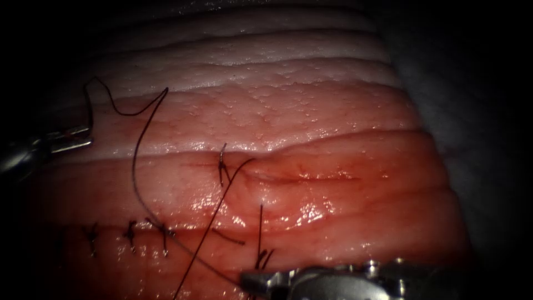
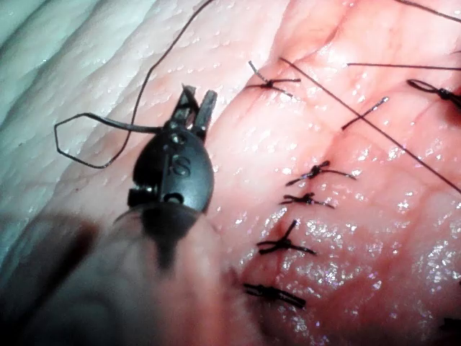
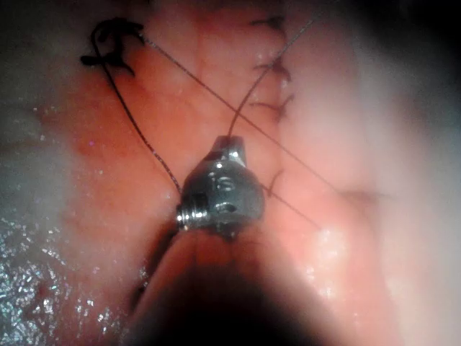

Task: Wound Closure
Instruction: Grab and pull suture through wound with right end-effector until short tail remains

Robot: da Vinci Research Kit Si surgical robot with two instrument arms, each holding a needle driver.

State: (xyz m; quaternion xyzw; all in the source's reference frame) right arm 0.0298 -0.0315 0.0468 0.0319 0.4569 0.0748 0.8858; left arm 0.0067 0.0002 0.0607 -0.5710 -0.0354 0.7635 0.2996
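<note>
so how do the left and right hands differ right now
The left hand sits far left of the cut, over pale tissue; the right hand is low, beside the stitches. The left hand is open by the thread near its kinked loop; the right hand grips its long slack curve. Only the right seems shut on thread; the needle's place I cannot tell.

This looked like a surgical training bench in a lab rather than an operating room. The tissue point(image 1: 288, 111) was a layered slab of pork belly lying on what seemed a dark cloth point(image 1: 472, 83), though the edges were dim. Finished stitches point(image 1: 130, 233) ran beside the cut point(image 1: 300, 176), and metal robot tools worked over it.
</note>
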